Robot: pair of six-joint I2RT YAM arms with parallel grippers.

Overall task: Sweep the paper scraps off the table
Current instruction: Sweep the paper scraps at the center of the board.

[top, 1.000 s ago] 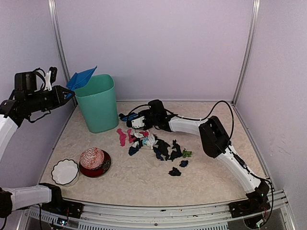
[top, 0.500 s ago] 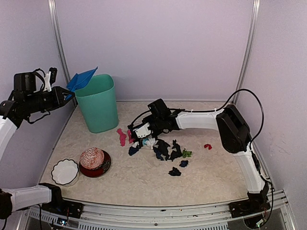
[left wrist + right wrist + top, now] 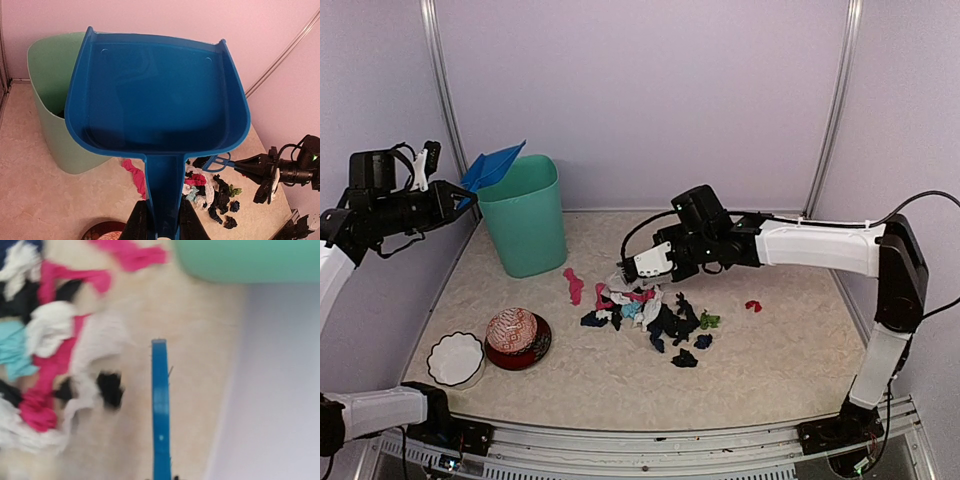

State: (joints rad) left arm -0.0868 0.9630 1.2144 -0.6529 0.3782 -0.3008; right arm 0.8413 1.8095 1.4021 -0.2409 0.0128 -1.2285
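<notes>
The paper scraps (image 3: 655, 315) lie heaped mid-table (image 3: 770, 370), mostly black with pink, white and teal bits. One pink scrap (image 3: 573, 285) lies apart to the left and a red one (image 3: 752, 305) to the right. My right gripper (image 3: 642, 266) is shut on the small blue brush (image 3: 160, 415), whose head (image 3: 621, 279) is held up above the table. High at the left, my left gripper (image 3: 162, 225) is shut on the handle of the blue dustpan (image 3: 157, 95), which is tilted over the green bin (image 3: 525, 215).
The green bin stands at the back left. A white bowl (image 3: 455, 358) and a patterned bowl on a dark red dish (image 3: 515, 337) sit at the near left. Walls close in the table on three sides.
My right arm has risen and moved a little right, lifting the brush clear of the scraps; a red scrap has landed off to the right. The left arm and dustpan have not moved.
</notes>
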